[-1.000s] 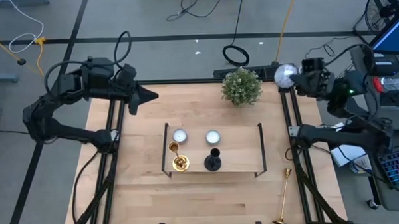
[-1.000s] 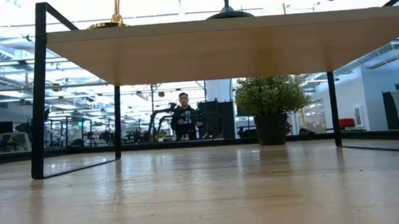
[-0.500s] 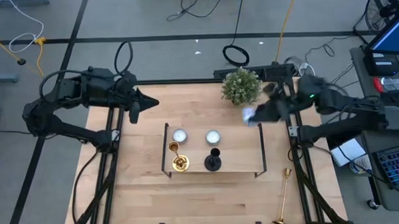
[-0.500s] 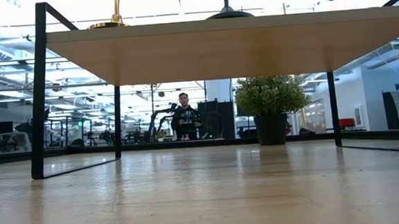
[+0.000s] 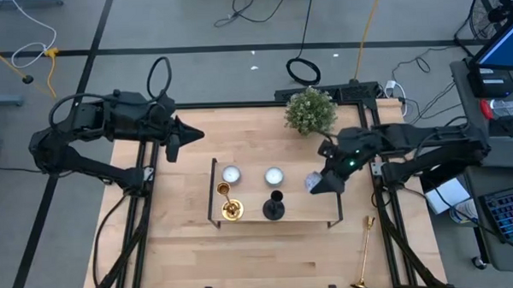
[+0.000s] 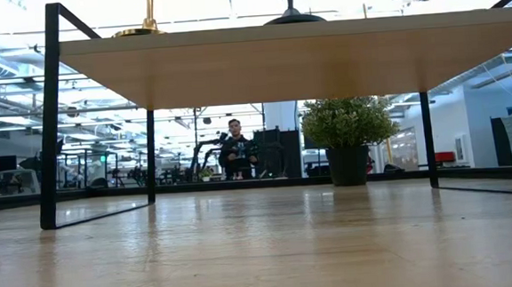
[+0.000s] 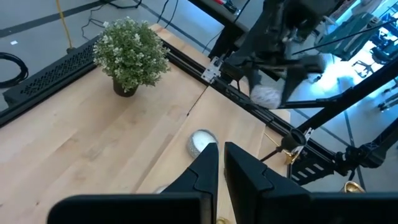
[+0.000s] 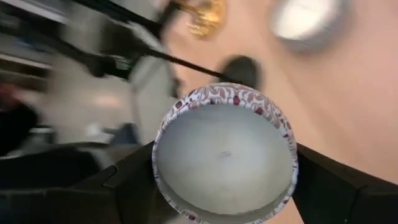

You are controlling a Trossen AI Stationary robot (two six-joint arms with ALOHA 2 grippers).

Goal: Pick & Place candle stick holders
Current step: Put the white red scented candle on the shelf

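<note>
Right gripper point(image 5: 316, 183) pinching a white candle point(image 8: 225, 154) over the stand point(image 5: 276, 213); could clip the black holder point(image 5: 274, 207). Left gripper point(image 5: 186, 134) pressed together, away.

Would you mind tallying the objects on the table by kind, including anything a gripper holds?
Gold candlestick holders: 2
Black candlestick holder: 1
White candles: 3, one held in the right gripper
Potted plant: 1
Wooden stand: 1
Total: 8
</note>
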